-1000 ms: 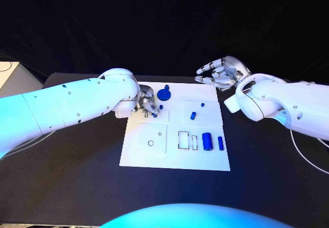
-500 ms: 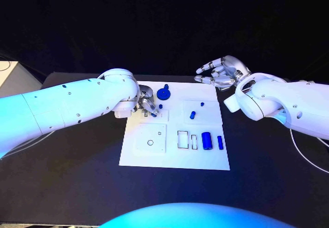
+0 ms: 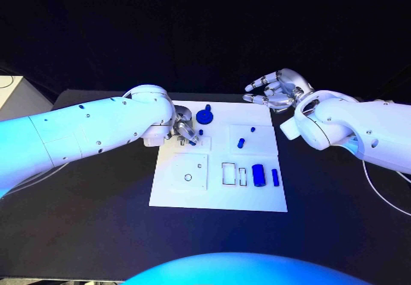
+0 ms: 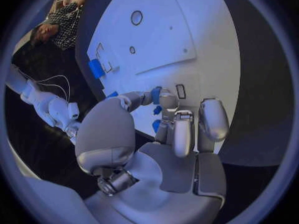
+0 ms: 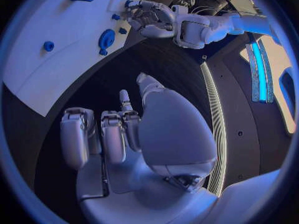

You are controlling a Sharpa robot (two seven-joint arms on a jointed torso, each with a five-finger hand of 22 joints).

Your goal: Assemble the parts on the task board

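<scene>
L hand [image 3: 183, 130] on board [image 3: 218, 199], R hand [image 3: 274, 90] idle.
L hand at board's far-left corner, fingertips [image 4: 157, 95] pinching a small blue part [image 4: 156, 92]. R hand off board's far-right corner, above table [image 3: 85, 225], fingers curled apart, holding nothing. Blue knob [image 3: 205, 116] just beside L hand; cylinder [image 3: 259, 176] in near-right slot.

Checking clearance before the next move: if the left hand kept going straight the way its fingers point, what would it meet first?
Probably the small blue part at its fingertips, then the task board beneath; the left hand looks nearly touching, though depth is unclear.
</scene>
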